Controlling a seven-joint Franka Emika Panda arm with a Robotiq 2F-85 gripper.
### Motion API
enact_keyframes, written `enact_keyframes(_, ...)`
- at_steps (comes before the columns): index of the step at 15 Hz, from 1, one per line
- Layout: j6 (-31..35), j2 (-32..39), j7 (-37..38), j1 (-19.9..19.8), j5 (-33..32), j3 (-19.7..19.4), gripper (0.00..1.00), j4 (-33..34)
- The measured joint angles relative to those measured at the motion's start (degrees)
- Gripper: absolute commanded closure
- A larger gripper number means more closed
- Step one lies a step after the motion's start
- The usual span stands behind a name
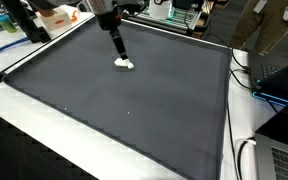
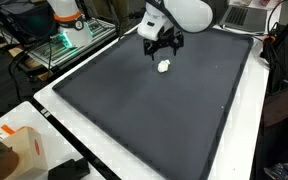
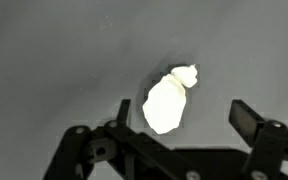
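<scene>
A small white soft lump [image 1: 124, 64] lies on the dark grey mat [image 1: 134, 110] near its far side; it also shows in the other exterior view [image 2: 164, 67]. My gripper [image 1: 119, 52] hangs just above it, fingers open and empty [image 2: 161, 50]. In the wrist view the white lump [image 3: 167, 100] lies between the spread fingers [image 3: 179, 118], nearer one finger, apart from the other.
The mat [image 2: 154, 110] lies on a white table [image 2: 104, 165]. Cables [image 1: 246, 150] and a laptop [image 1: 284, 160] lie at one side. An orange and white box [image 2: 29, 150] stands at a corner. Clutter and equipment [image 2: 69, 30] stand beyond the far edge.
</scene>
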Motion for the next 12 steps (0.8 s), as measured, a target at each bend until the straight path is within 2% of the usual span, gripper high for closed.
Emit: enact_keyframes(12, 0.0, -2.1, 0.2, -5.3, 0.0, 0.4, 0.00, 0.9)
